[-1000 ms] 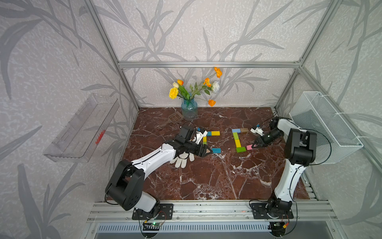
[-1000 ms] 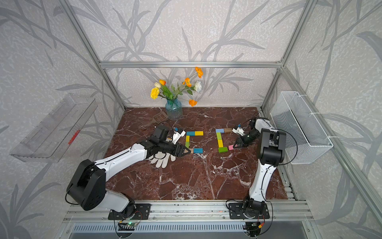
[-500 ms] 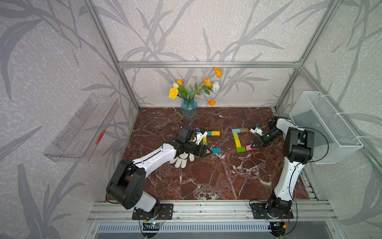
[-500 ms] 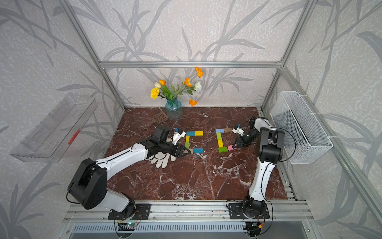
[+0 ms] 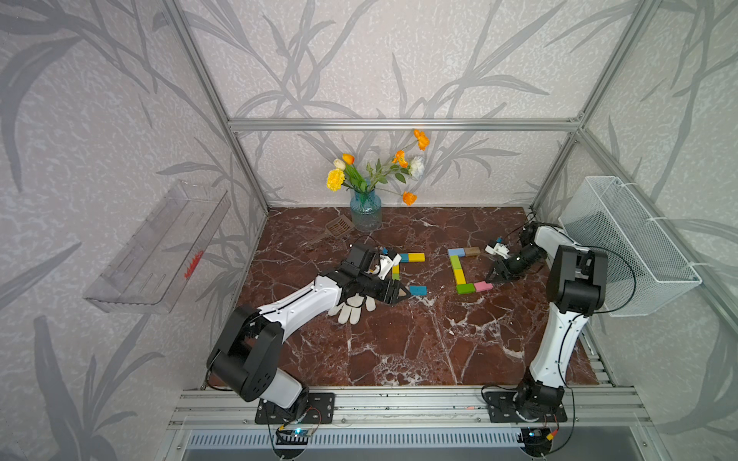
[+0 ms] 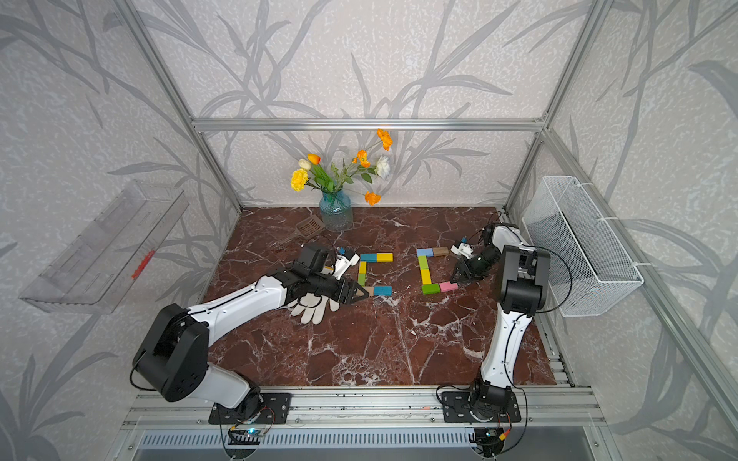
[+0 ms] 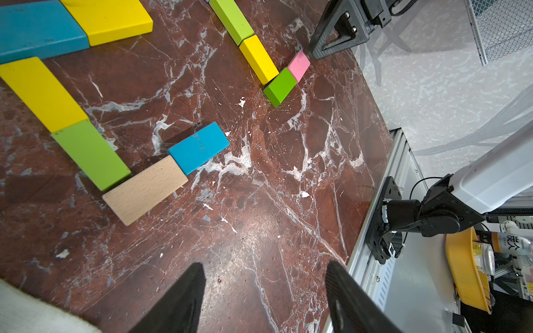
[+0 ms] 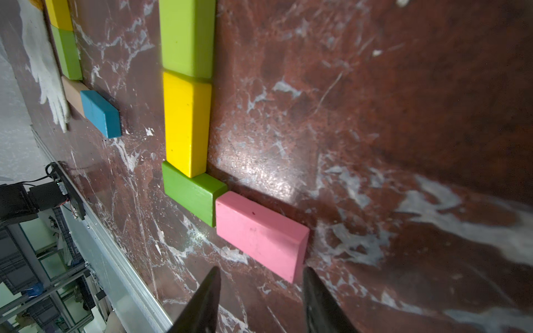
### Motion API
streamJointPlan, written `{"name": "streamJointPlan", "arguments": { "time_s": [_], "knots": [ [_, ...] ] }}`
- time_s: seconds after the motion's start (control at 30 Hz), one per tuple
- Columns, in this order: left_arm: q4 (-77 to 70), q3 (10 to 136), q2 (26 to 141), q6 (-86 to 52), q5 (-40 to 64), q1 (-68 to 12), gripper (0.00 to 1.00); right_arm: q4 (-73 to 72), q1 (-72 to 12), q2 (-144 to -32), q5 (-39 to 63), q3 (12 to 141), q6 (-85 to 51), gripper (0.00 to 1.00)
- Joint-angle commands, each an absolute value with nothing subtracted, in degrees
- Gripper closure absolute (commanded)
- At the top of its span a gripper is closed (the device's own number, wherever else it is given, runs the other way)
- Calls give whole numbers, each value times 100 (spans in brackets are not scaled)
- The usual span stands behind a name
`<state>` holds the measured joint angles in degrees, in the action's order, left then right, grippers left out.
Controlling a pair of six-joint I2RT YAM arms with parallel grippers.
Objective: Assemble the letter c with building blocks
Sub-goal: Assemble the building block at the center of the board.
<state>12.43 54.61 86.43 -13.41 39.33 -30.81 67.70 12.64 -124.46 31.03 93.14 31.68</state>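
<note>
Look at the pink block [image 8: 261, 239] first. It lies flat on the red stone table [image 5: 399, 343], touching a green block [image 8: 193, 193], and the two make the bottom of a letter C on the right arm's side. A yellow block [image 8: 186, 124] goes up from the green one. Your right gripper [image 8: 259, 288] sits just beside the pink block, with its jaws apart and nothing between them. Another C lies near the left arm, and at its bottom a blue block [image 7: 199, 147] touches a plain wood block [image 7: 145, 190]. Your left gripper [image 7: 264, 276] hangs near that wood block, jaws wide and empty. A white glove [image 5: 351, 309] lies partly under that arm.
</note>
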Motion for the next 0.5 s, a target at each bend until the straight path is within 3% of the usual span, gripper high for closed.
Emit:
{"name": "streamJointPlan", "arguments": {
  "time_s": [0.0, 0.2, 0.47],
  "knots": [
    [1284, 5579, 8684, -1202, 4028, -3085, 33, 6587, 1265, -12258, 2836, 9304, 2951, 53],
    [1286, 5573, 8664, -1202, 4017, -3085, 33, 6136, 1259, -11843, 2488, 9063, 2411, 54],
    [1249, 5558, 8634, -1196, 4001, -3081, 33, 5913, 1246, -11625, 2101, 8690, 2155, 76]
  ]
}}
